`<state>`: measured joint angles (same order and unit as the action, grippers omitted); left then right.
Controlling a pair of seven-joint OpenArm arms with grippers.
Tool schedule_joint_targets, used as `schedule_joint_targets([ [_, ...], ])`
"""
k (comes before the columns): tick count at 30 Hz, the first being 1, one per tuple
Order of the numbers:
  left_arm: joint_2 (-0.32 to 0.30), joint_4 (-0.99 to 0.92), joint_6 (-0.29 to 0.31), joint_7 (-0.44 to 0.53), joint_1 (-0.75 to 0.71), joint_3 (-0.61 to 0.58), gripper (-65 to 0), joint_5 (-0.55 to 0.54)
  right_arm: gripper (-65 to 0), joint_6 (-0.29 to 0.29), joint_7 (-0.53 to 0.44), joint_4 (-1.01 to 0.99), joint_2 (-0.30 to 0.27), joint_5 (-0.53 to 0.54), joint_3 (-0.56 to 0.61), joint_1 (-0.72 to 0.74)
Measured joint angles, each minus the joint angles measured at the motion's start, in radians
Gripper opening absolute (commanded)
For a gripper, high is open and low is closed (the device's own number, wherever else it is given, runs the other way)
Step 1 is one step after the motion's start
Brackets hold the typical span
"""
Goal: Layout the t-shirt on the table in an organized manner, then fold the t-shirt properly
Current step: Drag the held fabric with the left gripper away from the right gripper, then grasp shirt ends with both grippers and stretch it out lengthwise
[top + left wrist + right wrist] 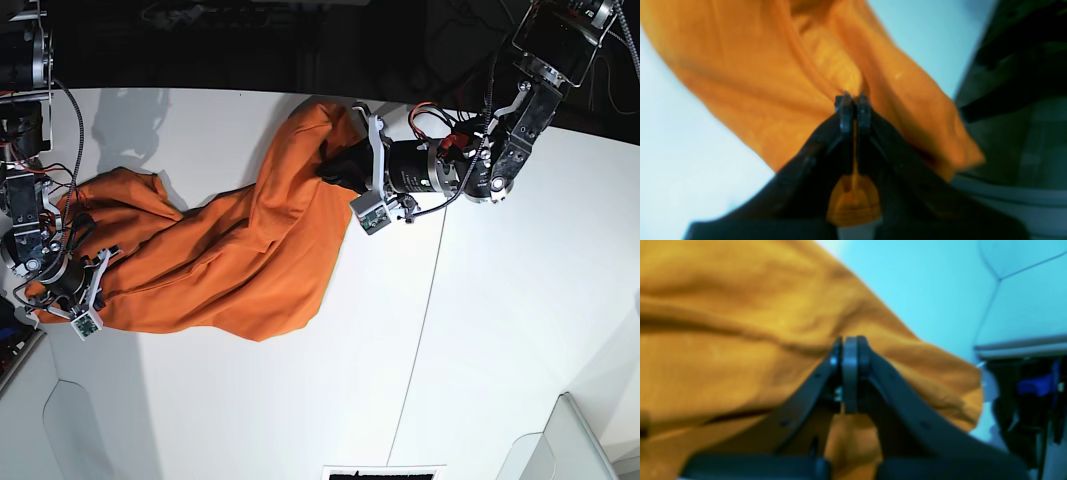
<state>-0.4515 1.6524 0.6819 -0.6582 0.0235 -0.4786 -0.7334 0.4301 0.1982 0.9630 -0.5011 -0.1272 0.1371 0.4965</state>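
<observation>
Across the far-left part of the table: one t-shirt, plain orange cloth, lying bunched and twisted in a long diagonal band from the left edge up to the far edge. Left gripper, on the base view's right, reaches in along the far edge; jaws closed together on a fold of the t-shirt at its far end, cloth visible between and behind the fingertips in the left wrist view. Right gripper, at the table's left edge, jaws likewise pressed together on the t-shirt's near-left end, orange cloth bulging around them in the right wrist view. T-shirt rumpled with deep creases along its length, lower hem edge hanging in a loose curve toward the table's middle. Table surface white, matte, with a thin dark seam running from the far edge toward the near edge, right of the t-shirt
</observation>
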Motion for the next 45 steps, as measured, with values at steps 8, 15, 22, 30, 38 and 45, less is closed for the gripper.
schedule_joint_targets([
  [8, 0.002, 0.056, 0.007, -0.007, 0.08, 0.058, -65.0, 0.058, -65.0, -0.016, 0.001, 0.069, 0.0, -0.001, 0.0, 0.0],
  [15, -0.076, -0.039, 0.007, -0.003, 0.298, 0.109, -65.0, 0.085, -65.0, -0.037, 0.006, 0.091, 0.0, 0.026, 0.0, 0.021],
  [22, -0.179, -0.12, 0.008, 0.015, 0.466, 0.109, -65.0, 0.084, -65.0, -0.05, 0.006, 0.098, 0.0, 0.086, -0.038, 0.069],
  [30, -0.311, -0.106, 0.013, -0.006, 0.544, 0.109, -65.0, -0.072, -65.0, -0.05, 0.116, 0.175, 0.0, 0.17, -0.08, 0.05],
  [38, -0.362, -0.05, 0.014, -0.134, 0.384, 0.106, -65.0, -0.248, -47.7, 0.014, 0.135, 0.208, 0.012, 0.213, -0.094, -0.105],
  [45, -0.354, -0.05, 0.014, -0.131, 0.329, 0.106, -65.0, -0.248, -36.4, 0.098, 0.105, 0.213, 0.064, 0.241, -0.095, -0.187],
])
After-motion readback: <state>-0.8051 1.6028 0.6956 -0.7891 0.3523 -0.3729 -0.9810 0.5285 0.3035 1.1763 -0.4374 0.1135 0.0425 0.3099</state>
